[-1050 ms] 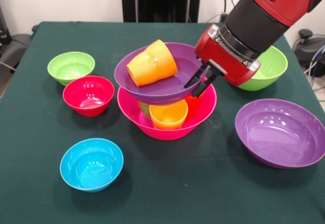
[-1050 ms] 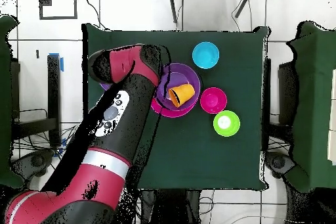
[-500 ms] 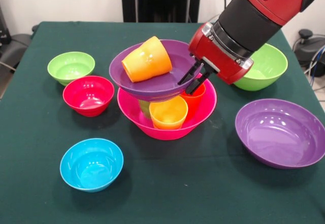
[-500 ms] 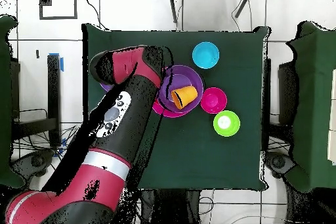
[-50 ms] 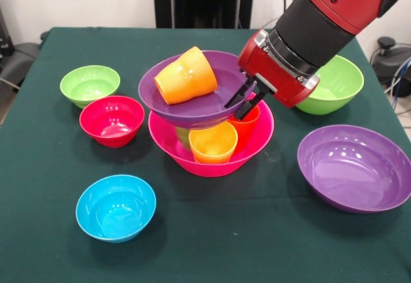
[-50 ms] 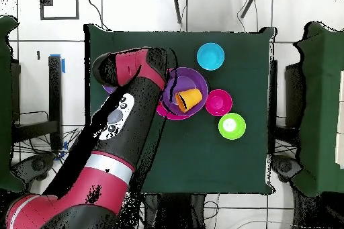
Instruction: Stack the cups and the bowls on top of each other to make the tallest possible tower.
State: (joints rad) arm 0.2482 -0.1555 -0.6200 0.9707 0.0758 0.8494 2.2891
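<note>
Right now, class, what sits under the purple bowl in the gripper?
Under the purple bowl, inside the hot-pink bowl, stand a yellow-orange cup, a red-orange cup and a partly visible green cup. Anything deeper is covered.

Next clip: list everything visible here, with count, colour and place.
Pink bowl: one, hot pink, table centre, holding cups.
Cups in pink bowl: orange in front, red-orange beside it, a green one partly hidden.
Purple bowls: two; one tilted on those cups, one on the table at picture right.
Yellow-orange cup: one, on its side in the tilted purple bowl.
Green bowls: two; small at far left, larger behind the arm.
Red bowl: one, left.
Blue bowl: one, near left.
Table: dark green cloth.
End effector: shut on the tilted purple bowl's rim.
</note>
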